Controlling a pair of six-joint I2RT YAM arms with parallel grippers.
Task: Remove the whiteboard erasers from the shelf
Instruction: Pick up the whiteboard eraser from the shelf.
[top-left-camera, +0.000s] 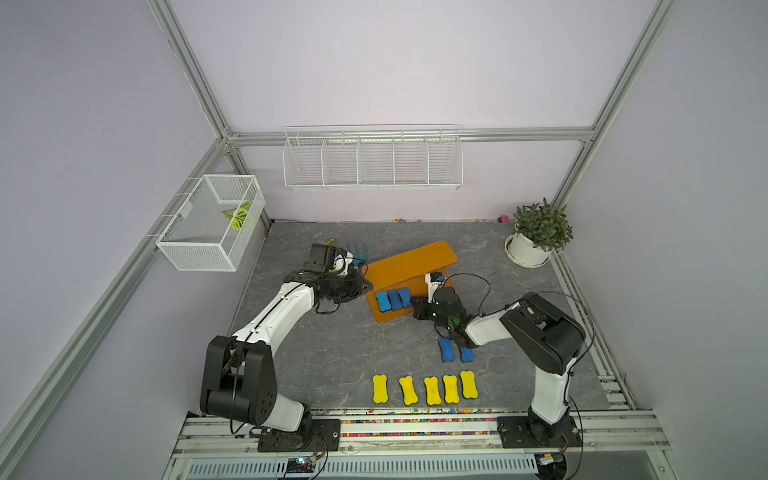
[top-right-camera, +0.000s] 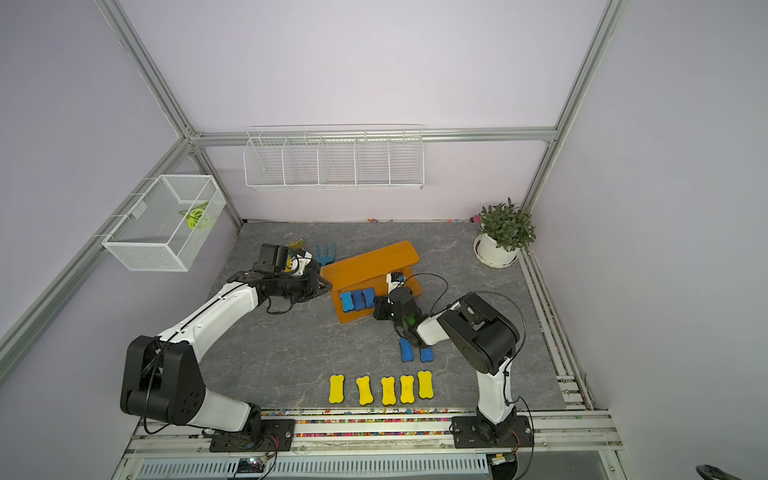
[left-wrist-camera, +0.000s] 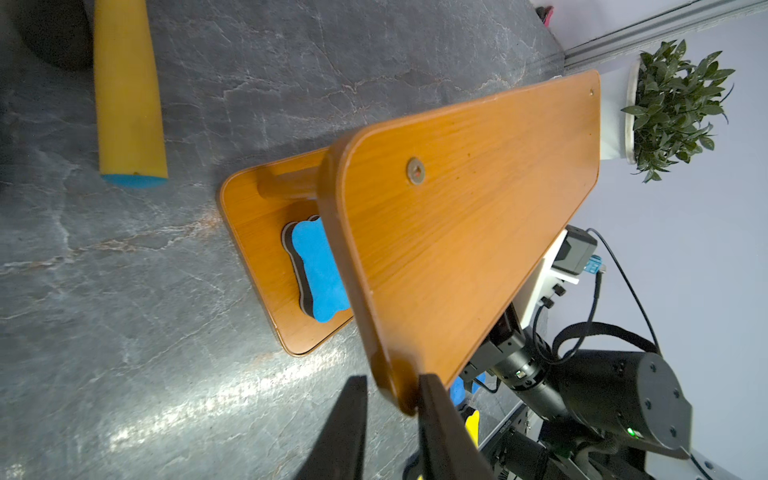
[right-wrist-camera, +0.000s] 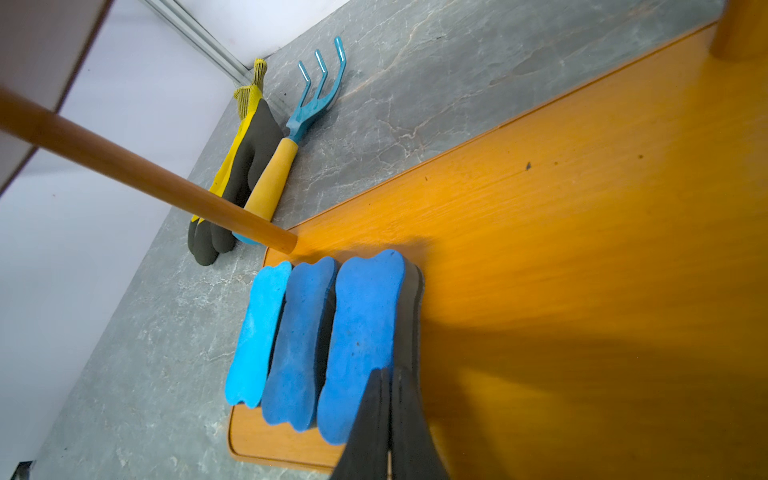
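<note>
Blue bone-shaped foam erasers, wooden shelf

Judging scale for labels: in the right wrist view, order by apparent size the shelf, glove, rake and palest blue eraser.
1. shelf
2. glove and rake, about alike
3. palest blue eraser

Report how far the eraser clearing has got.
Done: five yellow erasers and two blue erasers lie on the table, off the shelf. In hand: the right claw, shut and holding nothing, has its tips at the end of the nearest of three blue erasers on the lower tier; the left claw stands open around the upper tier's corner. Left: those three.
</note>
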